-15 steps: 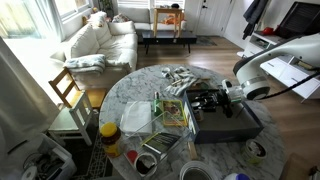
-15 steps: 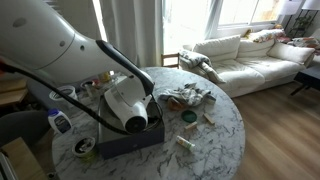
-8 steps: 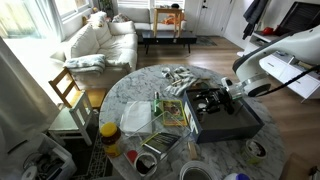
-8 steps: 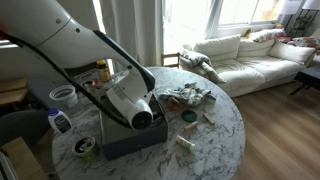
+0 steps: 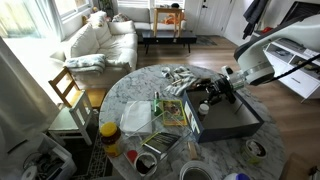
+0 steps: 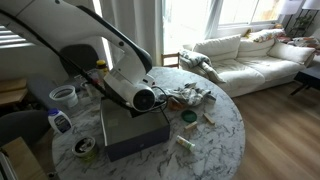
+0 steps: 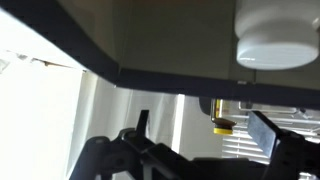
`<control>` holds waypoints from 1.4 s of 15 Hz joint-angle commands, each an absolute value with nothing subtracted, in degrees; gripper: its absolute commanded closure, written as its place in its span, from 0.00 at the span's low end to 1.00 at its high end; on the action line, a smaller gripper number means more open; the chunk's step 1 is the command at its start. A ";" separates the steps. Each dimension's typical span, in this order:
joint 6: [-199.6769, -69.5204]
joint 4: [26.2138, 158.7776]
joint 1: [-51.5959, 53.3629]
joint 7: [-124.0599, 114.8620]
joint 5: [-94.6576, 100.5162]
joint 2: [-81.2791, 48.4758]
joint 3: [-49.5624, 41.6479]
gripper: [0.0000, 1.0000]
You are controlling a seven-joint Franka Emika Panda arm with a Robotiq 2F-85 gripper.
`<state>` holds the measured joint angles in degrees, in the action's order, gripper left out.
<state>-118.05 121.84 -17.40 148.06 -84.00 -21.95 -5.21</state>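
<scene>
My gripper hovers over the far-left part of a dark grey box on the round marble table, open with nothing between its fingers. In the wrist view the gripper shows two dark fingers spread wide, with the dark box edge across the frame beyond them. A yellow-capped bottle and a white tub show past the jaws. In an exterior view the arm's white wrist hides the fingers above the box.
A clear plastic container, a printed packet, a yellow-lidded jar and a translucent plastic tub lie left of the box. A crumpled striped cloth, a green lid and a white tub share the table. Chair and sofa stand nearby.
The jaws have gone from partly closed to wide open. The arm has lifted and shifted up off the box; I cannot tell what, if anything, was let go.
</scene>
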 commanded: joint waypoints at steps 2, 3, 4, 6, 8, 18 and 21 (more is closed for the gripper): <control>-123.61 124.09 -12.20 137.51 -81.17 -13.57 -8.58 0.00; -125.84 124.74 -11.35 133.62 -78.93 -11.69 -8.98 0.00; -129.23 125.36 -10.44 129.49 -76.30 -10.00 -9.27 0.00; -135.32 127.45 -9.31 122.98 -70.90 -6.41 -9.27 0.00; -141.10 129.94 -8.45 115.06 -64.97 -3.13 -8.79 0.00; -134.70 125.97 -10.01 115.98 -64.25 -6.16 -8.48 0.00; -128.36 127.64 -9.91 100.26 -49.75 -2.72 -9.42 0.00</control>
